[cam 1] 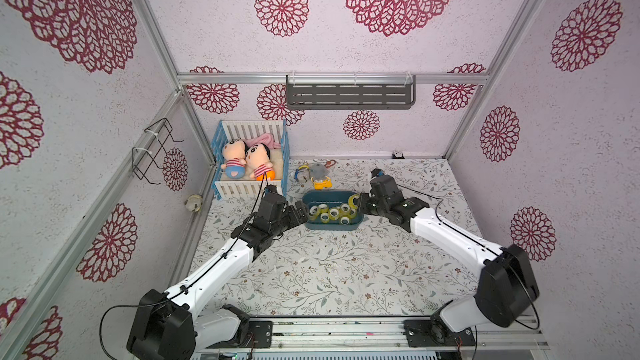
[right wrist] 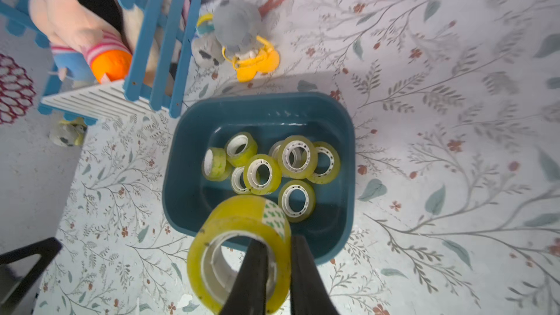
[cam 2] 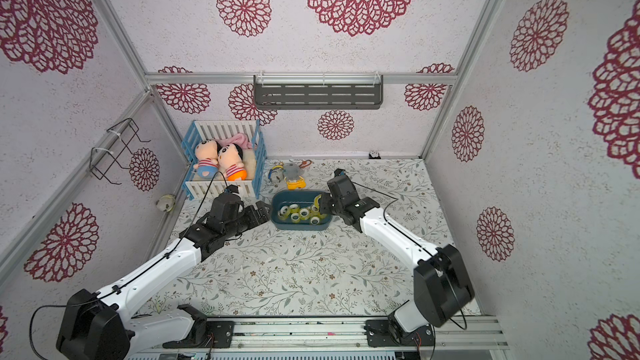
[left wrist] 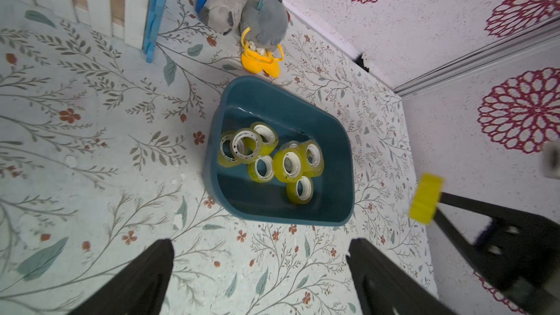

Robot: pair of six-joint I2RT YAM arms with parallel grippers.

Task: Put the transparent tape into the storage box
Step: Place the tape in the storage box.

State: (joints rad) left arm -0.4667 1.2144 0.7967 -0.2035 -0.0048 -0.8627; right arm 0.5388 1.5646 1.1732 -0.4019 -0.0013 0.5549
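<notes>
Your right gripper [right wrist: 278, 240] pinches the transparent tape roll [right wrist: 242, 210] by its wall, raised at the storage box [right wrist: 181, 195] rim nearest it. The box interior is straight ahead. Your left gripper [left wrist: 260, 246]: jaws spread, empty.

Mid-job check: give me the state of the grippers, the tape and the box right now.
Storage box: upright, open-topped, partly filled.
Rolls in box: several, loose, jumbled.
Held tape roll: lifted at the rim, not inside.
Right gripper: jaws shut, pinching its wall.
Left gripper: jaws open, empty, near box.
</notes>
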